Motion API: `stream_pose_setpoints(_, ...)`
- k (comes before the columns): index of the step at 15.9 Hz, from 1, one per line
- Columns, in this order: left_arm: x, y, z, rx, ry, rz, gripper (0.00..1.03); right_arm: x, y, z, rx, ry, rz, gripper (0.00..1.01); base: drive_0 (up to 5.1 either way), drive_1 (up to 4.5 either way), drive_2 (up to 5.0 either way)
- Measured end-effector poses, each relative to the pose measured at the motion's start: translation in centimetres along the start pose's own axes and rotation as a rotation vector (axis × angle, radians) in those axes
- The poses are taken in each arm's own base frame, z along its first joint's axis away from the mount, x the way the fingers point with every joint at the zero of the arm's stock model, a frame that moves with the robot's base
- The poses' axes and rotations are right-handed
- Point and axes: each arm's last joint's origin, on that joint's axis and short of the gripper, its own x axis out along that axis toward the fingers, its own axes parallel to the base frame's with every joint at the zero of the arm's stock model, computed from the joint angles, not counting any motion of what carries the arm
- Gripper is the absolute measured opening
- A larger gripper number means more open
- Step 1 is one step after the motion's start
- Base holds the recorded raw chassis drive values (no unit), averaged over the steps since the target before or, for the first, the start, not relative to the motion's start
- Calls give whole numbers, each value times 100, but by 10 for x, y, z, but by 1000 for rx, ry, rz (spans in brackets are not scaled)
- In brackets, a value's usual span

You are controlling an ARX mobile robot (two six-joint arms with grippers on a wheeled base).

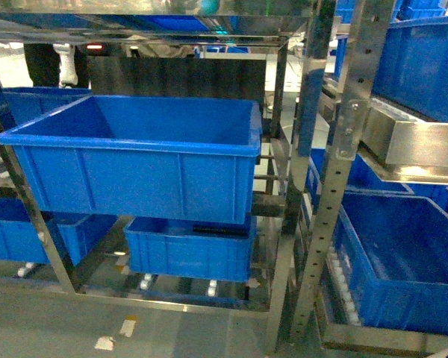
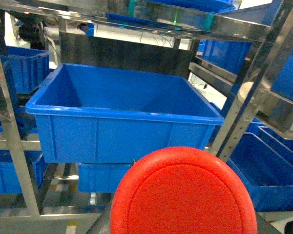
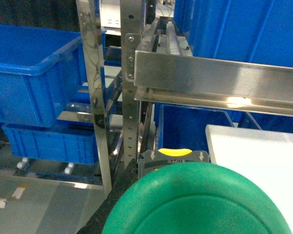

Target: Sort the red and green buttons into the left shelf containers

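The red button [image 2: 183, 192] fills the 6 o'clock edge of the left wrist view, its domed cap facing the camera; the green button [image 3: 198, 200] sits likewise in the right wrist view. Neither claw shows, so its state cannot be told. Both look light, rigid, with slick caps; the blocky base likely grips best. The large blue bin [image 1: 134, 145] waits at 10 o'clock on the left shelf.

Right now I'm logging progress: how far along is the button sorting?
Nothing looks delivered yet: the visible inside of the big blue bin on the left shelf shows no buttons. In hand: the red button fills the left wrist view's foreground and the green button the right wrist view's, though neither gripper is visible. Both drops into the bin remain.
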Motion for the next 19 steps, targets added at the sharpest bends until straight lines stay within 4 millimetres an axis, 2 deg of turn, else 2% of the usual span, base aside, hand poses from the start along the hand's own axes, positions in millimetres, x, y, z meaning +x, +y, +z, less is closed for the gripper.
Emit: stream_pose_setpoints(19, 0, 0, 0, 1, -2, 0, 24, 0, 0, 0, 0, 1, 0, 27, -314, 495, -174)
